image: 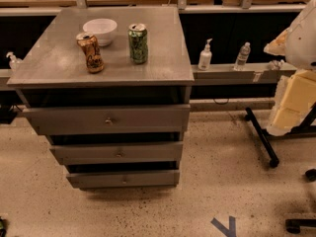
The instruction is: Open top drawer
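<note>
On the grey cabinet (163, 58), left to right: brown can (91, 52), white bowl (100, 30) just behind it, green can (138, 43) standing upright. Beneath the cabinet top, under a dark gap, the top drawer (148, 118), widest of three stacked fronts, with a small knob (108, 120) at centre. Further right, on a ledge, pump bottle (205, 56) and water bottle (242, 57); gripper partly in view at the right edge, jaws wide open.

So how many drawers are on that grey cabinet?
3, stacked vertically: the top drawer, the middle drawer below it, and the bottom drawer lowest. None seem hidden. The end effector is partly in view.
</note>
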Robot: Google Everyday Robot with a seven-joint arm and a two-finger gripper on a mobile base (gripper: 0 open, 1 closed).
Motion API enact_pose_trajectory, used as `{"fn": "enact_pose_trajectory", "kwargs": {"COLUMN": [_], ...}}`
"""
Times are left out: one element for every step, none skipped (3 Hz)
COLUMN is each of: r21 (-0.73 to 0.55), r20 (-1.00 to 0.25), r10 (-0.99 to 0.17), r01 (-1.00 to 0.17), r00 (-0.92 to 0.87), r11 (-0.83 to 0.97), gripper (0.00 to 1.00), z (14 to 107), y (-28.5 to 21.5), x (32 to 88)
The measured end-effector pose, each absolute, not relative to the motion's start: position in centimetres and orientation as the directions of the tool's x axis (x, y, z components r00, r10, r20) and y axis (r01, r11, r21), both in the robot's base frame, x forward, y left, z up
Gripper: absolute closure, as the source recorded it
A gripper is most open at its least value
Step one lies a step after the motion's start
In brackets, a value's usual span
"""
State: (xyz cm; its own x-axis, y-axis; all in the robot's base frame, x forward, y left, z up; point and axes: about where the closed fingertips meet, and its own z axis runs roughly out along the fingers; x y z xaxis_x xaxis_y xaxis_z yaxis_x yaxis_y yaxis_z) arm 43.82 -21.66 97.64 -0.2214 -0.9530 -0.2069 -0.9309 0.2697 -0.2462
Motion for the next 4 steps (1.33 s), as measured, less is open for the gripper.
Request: {"fn": "enact_pose_trajectory", "kwargs": {"r21": [-0.246, -0.259, -0.287, -0.317], "r20": [-0.207, -0.22, -0.227, -0.178], "r10": [-0.953, -0.964, -0.973, -0.973], "r01": [-0.931, -0.944, -0.953, -0.945], "r00": [-0.221, -0.149, -0.031, 0.145], "r11": [0.27, 0.205, 0.098, -0.082], "gripper": [0.0, 0.0, 0.0, 0.0], "z": [97.6, 95.5, 91.4, 86.3], "y": [-21.7, -17.5, -8.8, 0.2], "x": [43.8, 45.2, 46.4, 46.2]}}
